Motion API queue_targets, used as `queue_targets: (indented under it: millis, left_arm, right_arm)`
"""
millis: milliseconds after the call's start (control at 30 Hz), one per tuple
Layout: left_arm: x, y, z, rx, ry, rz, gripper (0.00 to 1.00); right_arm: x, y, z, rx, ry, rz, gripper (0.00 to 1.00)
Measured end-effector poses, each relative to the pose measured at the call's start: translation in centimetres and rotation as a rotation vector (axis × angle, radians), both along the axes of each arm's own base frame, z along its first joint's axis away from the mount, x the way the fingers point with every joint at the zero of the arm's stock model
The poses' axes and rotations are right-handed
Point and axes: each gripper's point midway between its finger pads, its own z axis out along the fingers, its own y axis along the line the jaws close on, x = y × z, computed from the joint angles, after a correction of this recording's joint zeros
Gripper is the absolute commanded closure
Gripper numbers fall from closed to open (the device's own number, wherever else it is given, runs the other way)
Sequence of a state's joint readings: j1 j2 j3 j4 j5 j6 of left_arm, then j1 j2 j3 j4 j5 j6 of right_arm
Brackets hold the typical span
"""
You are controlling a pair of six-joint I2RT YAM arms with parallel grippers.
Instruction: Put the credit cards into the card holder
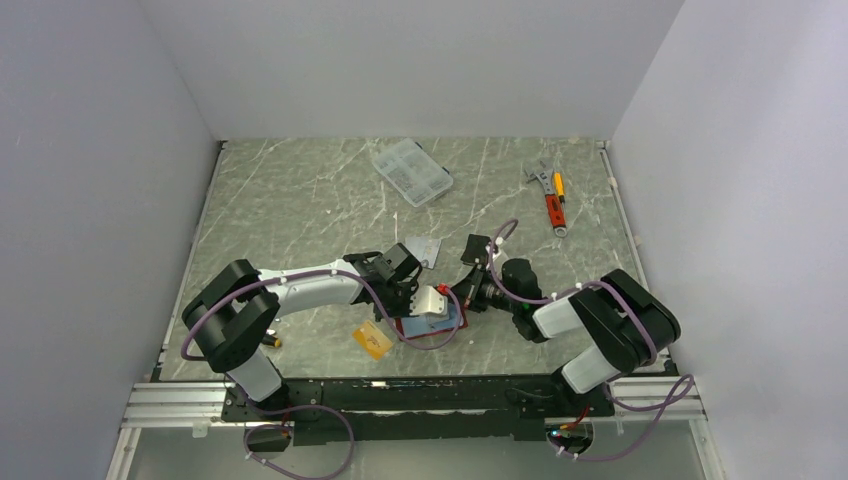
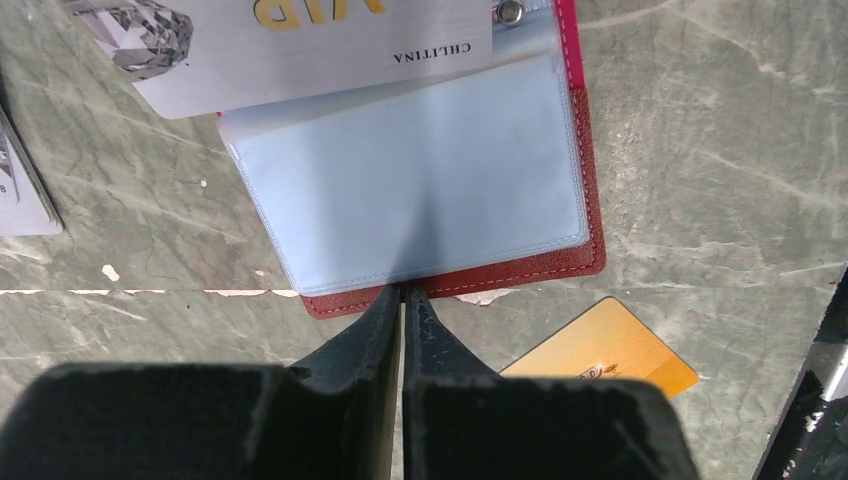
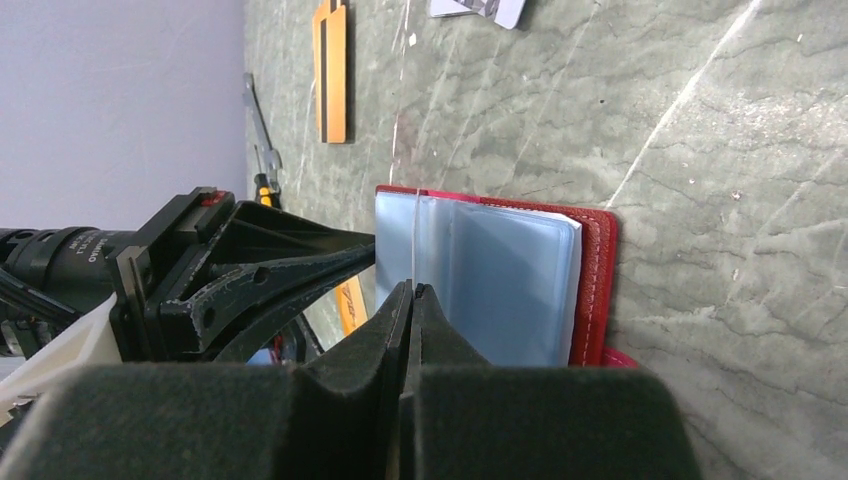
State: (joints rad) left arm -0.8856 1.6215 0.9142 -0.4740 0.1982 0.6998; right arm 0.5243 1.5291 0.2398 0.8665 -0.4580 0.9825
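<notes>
Right fingers (image 3: 393,318) clamp the silver card (image 2: 300,40) edge-on just over the open holder (image 2: 593,190), by the worktop's (image 1: 300,190) near edge. Left fingers (image 2: 385,315) pinch its sleeve (image 2: 420,180)

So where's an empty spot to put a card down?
The table is bare left of the clear box, and between that box and the tools. It's crowded at the front middle: the left gripper and right gripper, holding a silver card, meet over the card holder, beside an orange card.

High rear overview; both wrists near card holder (image 2: 420,180)
</notes>
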Motion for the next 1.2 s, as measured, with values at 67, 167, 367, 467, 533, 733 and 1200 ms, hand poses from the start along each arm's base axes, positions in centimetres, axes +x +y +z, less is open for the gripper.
queue_targets:
  millis: [67, 167, 367, 467, 533, 733, 1200]
  left_arm:
    - [0.0, 0.0, 0.0, 0.001, -0.001, -0.001, 0.91]
    - [0.0, 0.0, 0.0, 0.001, -0.002, -0.001, 0.92]
    - [0.0, 0.0, 0.0, 0.002, -0.001, -0.001, 0.92]
    - [0.0, 0.0, 0.0, 0.002, -0.002, -0.001, 0.93]
    - [0.0, 0.0, 0.0, 0.003, -0.002, -0.002, 0.93]
    - [-0.1, 0.0, 0.0, 0.004, -0.003, -0.003, 0.94]
    - [-0.1, 0.0, 0.0, 0.009, -0.011, -0.012, 0.96]
  right_arm:
    - [0.0, 0.0, -0.1, 0.002, 0.005, -0.001, 1.0]
    - [-0.2, 0.0, -0.6, -0.004, 0.021, 0.003, 1.0]
    - [-0.5, 0.1, -1.2, -0.006, 0.04, 0.016, 1.0]
    - [-0.5, 0.2, -1.3, -0.003, 0.043, 0.019, 1.0]
    - [-0.5, 0.2, -1.4, -0.001, 0.046, 0.019, 1.0]
    - [-0.7, 0.3, -1.4, 0.003, 0.05, 0.028, 1.0]
    - [-1.2, 0.5, -1.5, 0.008, 0.06, 0.047, 1.0]
